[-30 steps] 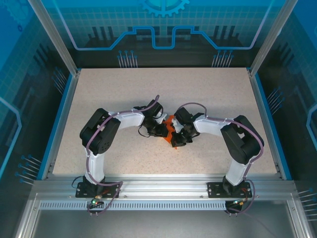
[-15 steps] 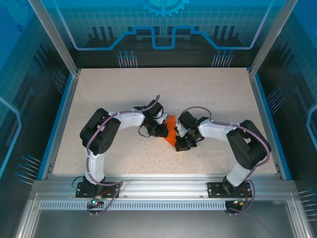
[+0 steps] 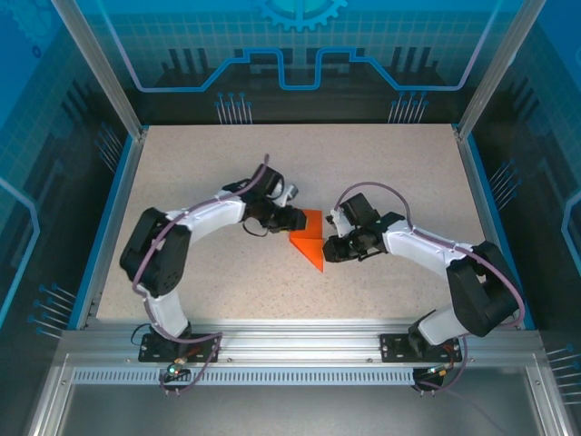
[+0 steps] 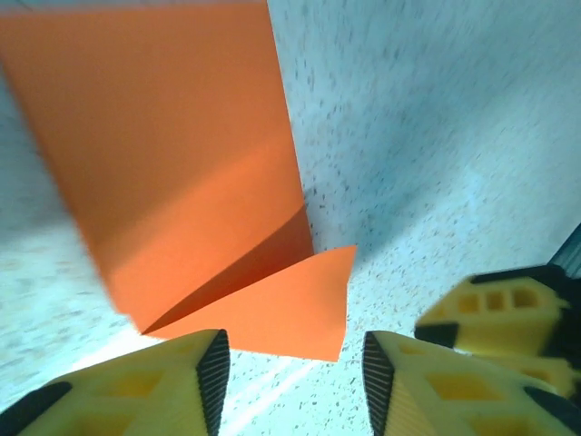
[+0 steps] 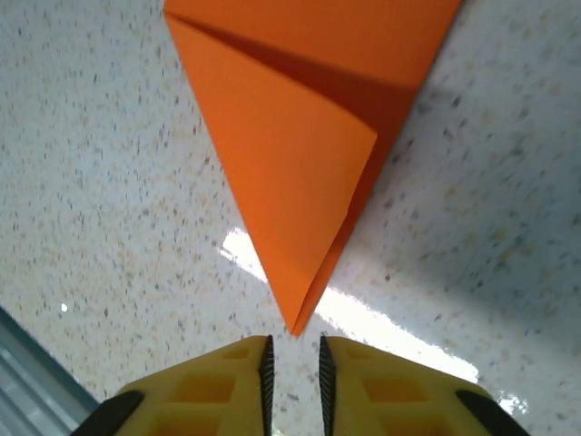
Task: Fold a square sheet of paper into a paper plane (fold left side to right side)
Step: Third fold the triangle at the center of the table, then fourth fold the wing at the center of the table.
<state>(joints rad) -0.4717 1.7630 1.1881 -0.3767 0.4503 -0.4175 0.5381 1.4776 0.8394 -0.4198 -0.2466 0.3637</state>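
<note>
L claw (image 4: 292, 374) well apart, empty | R claw (image 5: 292, 365) narrow gap, empty | folded orange paper (image 5: 295, 173) just ahead of both

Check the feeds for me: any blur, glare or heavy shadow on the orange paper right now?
Left wrist: the paper looks soft, blurriest along its left edge, with a dark shadow along the fold. Right wrist: the paper is sharp, but a white glare patch lies on the table just past its tip. Top external: evenly lit, no glare on the paper.
</note>
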